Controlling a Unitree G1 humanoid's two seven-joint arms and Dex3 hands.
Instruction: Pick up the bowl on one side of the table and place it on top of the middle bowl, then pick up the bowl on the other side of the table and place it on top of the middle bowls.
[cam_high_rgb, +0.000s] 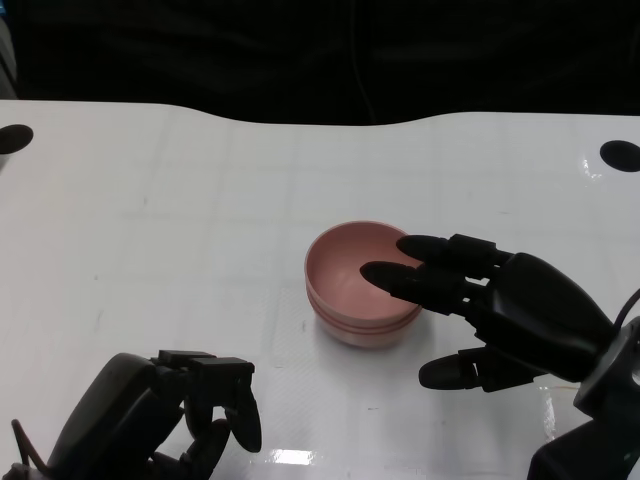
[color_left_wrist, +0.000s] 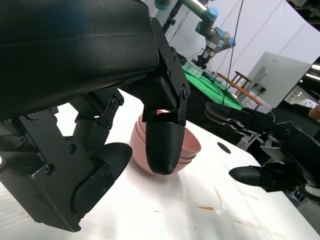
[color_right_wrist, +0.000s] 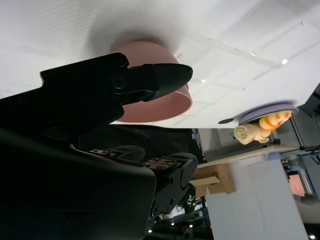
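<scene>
A stack of pink bowls (cam_high_rgb: 360, 290) stands near the middle of the white table (cam_high_rgb: 200, 230); its side shows nested rims. My right hand (cam_high_rgb: 500, 310) lies just right of the stack, its straight fingers (cam_high_rgb: 420, 270) reaching over the top bowl's rim and the thumb held apart on the near side, gripping nothing. The left wrist view shows the same stack of bowls (color_left_wrist: 190, 147) with the right hand (color_left_wrist: 265, 150) spread beside it. My left hand (cam_high_rgb: 170, 410) hovers at the table's near left, fingers curled in and holding nothing, well away from the bowls (color_right_wrist: 160, 105).
Two black round holes mark the table's far corners, one left (cam_high_rgb: 14, 138) and one right (cam_high_rgb: 620, 155). The far edge curves against a dark background. A plate with food models (color_right_wrist: 262, 122) shows on the table in the right wrist view.
</scene>
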